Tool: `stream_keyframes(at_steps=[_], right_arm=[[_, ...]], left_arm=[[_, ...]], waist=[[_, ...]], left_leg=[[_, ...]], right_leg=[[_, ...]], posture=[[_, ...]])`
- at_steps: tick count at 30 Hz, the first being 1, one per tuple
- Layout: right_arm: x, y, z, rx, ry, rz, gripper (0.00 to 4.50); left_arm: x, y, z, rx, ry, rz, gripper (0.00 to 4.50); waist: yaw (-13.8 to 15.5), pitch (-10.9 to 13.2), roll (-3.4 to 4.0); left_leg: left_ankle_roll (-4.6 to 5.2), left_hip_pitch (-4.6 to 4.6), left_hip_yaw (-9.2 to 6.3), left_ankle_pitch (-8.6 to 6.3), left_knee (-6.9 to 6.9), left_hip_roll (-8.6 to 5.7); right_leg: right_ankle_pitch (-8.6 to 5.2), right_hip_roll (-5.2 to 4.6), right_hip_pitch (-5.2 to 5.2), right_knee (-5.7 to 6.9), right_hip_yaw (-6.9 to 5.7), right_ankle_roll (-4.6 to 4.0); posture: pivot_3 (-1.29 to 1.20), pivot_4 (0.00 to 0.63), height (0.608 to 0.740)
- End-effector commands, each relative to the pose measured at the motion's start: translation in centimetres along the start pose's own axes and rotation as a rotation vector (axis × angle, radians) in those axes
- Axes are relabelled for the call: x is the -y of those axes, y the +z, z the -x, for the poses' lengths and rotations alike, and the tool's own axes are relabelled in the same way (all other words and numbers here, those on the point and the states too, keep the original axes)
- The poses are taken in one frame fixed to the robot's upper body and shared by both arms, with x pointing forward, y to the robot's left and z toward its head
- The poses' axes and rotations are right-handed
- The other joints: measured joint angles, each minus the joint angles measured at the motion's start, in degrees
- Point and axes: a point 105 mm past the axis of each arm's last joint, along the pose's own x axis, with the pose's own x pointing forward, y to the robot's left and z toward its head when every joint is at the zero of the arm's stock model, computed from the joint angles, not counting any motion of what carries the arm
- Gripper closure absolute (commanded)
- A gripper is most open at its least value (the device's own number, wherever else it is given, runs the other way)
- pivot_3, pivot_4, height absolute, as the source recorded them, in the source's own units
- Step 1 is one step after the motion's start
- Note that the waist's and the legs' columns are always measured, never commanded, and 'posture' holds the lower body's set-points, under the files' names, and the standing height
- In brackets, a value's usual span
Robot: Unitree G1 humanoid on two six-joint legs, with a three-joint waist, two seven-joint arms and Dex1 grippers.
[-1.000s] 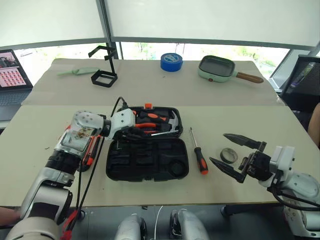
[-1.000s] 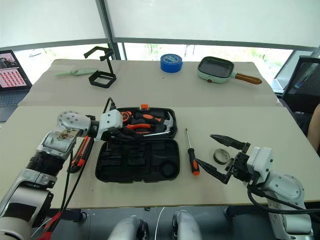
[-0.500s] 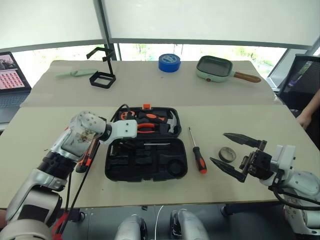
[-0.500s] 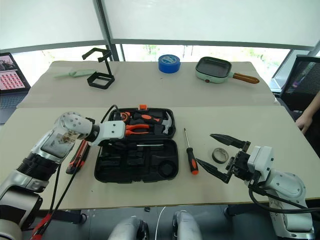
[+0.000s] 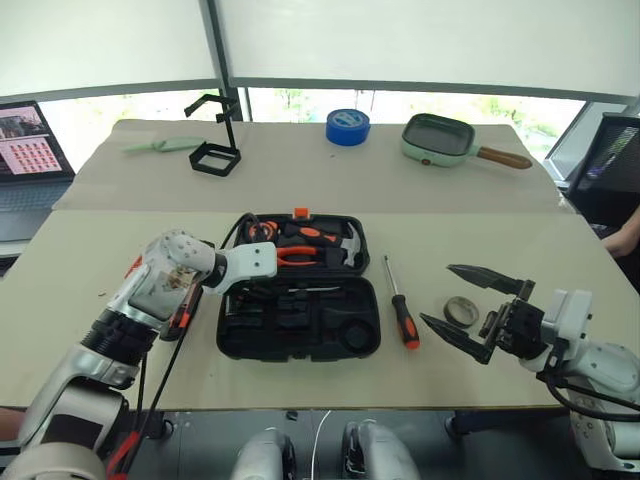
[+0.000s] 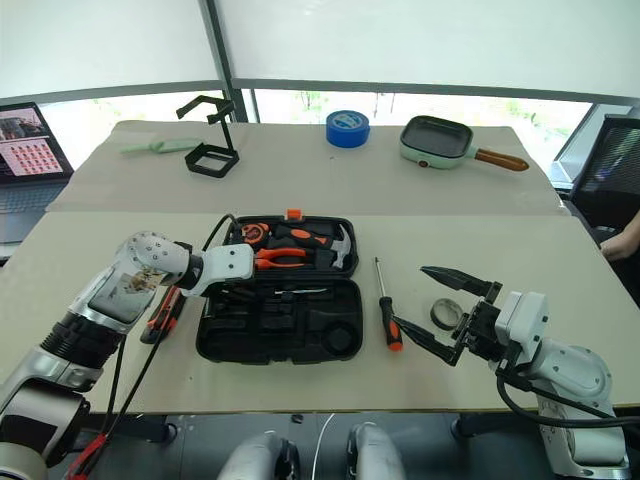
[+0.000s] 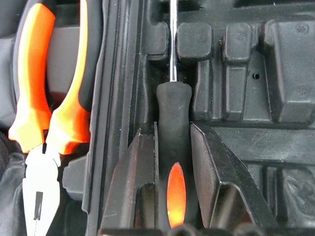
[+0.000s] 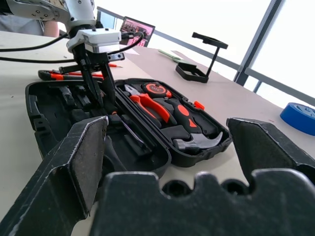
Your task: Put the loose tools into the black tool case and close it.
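The black tool case (image 5: 230, 335) lies open in the middle of the table. Its far half holds orange-handled pliers (image 5: 300, 256), a hammer and a tape measure. My left gripper (image 7: 172, 130) points down into the near half by the hinge, shut on a black-and-orange screwdriver (image 7: 173, 147) whose shaft (image 5: 318, 288) lies along the hinge. A second screwdriver (image 5: 401, 309) and a small grey tape roll (image 5: 461, 309) lie on the table right of the case. My right gripper (image 5: 437, 295) hovers open beside them, holding nothing. The utility knife (image 6: 163, 313) lies left of the case, partly under my left arm.
At the back of the table stand a blue tape roll (image 5: 347, 126), a green pan (image 5: 440, 138), a black wire stand (image 5: 217, 150) and a green tool (image 5: 160, 145). A laptop (image 5: 30, 140) is at the far left. A person's hand (image 5: 627, 240) shows at the right edge.
My left wrist has tipped further down, bringing the held screwdriver from over the far half to the hinge line. The right arm has kept still. The view has shifted slightly.
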Motion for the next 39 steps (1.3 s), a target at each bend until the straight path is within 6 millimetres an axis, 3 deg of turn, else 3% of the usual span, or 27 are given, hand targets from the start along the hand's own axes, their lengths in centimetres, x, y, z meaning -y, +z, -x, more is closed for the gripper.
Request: stream_keyframes(at_steps=[1,5,7,11,14,18,19,28,32,35,39], right_arm=[[0.1,1.0,0.0,0.012,0.0,0.035,0.0],[-0.1,1.0,0.0,0.008,0.002,0.019,0.0],[-0.3,1.0,0.0,0.004,0.003,0.006,0.0],[-0.5,0.8,0.0,-0.003,0.004,-0.013,0.0],[-0.5,0.7,0.0,-0.005,0.005,-0.021,0.0],[-0.5,0.6,-0.1,-0.006,0.005,-0.027,0.0],[-0.5,0.6,-0.1,-0.007,0.006,-0.028,0.0],[-0.4,0.5,0.0,-0.011,0.004,-0.035,0.0],[-0.4,0.1,0.3,-0.029,-0.018,-0.045,0.0],[-0.5,0.0,1.0,-0.058,-0.053,-0.05,0.0],[-0.9,-0.7,3.7,-0.157,-0.186,-0.078,0.0]], left_arm=[[0.6,1.4,-0.3,0.086,-0.03,0.019,3.37],[-0.9,2.3,0.5,0.191,0.1,0.013,2.08],[-1.6,2.7,1.4,0.288,0.172,0.026,2.08],[-1.2,2.8,2.4,0.411,0.183,0.087,2.08],[-0.7,2.1,2.4,0.422,0.193,0.082,2.88],[-0.7,2.0,1.4,0.452,0.213,0.113,4.37],[-0.7,1.8,1.0,0.446,0.214,0.118,4.49],[0.8,0.9,-2.3,0.356,0.132,0.104,4.49],[0.2,0.0,-3.1,0.324,0.175,0.157,4.49],[-0.9,1.0,-1.9,0.434,0.236,0.187,4.49],[-0.5,4.2,3.1,0.724,0.232,0.116,3.35]], waist=[[0.2,0.0,0.0],[0.8,0.0,0.0],[0.8,0.0,-0.03],[0.3,0.1,-0.08],[-0.1,0.0,-0.07],[-0.3,0.1,-0.08],[-0.2,0.1,-0.08],[-0.3,0.0,-0.07],[-0.1,0.0,-0.06],[0.0,0.0,-0.04],[-0.1,0.0,-0.05]], left_leg=[[0.03,-0.03,0.0,-0.02,0.03,0.0],[0.08,-0.12,-0.01,-0.05,0.07,-0.01],[0.04,-0.19,-0.04,-0.02,0.16,-0.04],[0.07,-0.27,-0.07,-0.04,0.27,-0.01],[0.06,-0.21,-0.06,-0.04,0.24,0.0],[0.02,-0.21,-0.06,-0.02,0.23,0.0],[0.04,-0.21,-0.06,-0.03,0.23,0.0],[0.05,-0.21,-0.05,-0.04,0.23,-0.01],[0.24,-0.15,-0.06,-0.15,0.23,-0.01],[0.27,-0.11,-0.06,-0.16,0.24,-0.01],[0.23,-0.22,-0.06,-0.14,0.23,0.04]], right_leg=[[0.01,0.0,-0.01,-0.01,0.0,0.01],[0.02,-0.01,-0.02,-0.11,-0.02,0.05],[0.03,-0.06,-0.02,-0.12,-0.03,0.1],[0.07,-0.07,-0.05,-0.13,-0.02,0.16],[0.07,-0.06,-0.04,-0.13,0.01,0.16],[0.07,-0.04,-0.04,-0.12,-0.02,0.16],[0.07,-0.05,-0.03,-0.11,-0.02,0.16],[0.08,-0.03,-0.02,-0.14,-0.03,0.17],[0.08,-0.05,0.02,-0.13,-0.03,0.17],[0.09,-0.07,0.08,-0.13,-0.02,0.19],[0.1,-0.1,-0.03,-0.13,-0.01,0.19]], posture=[[0.0,0.15,0.74],[0.0,0.15,0.74],[0.0,0.15,0.74],[0.0,0.15,0.74],[0.0,0.15,0.74],[0.0,0.15,0.74],[0.0,0.15,0.74],[0.0,0.15,0.74],[0.0,0.15,0.74],[0.0,0.15,0.74],[0.0,0.15,0.74]])
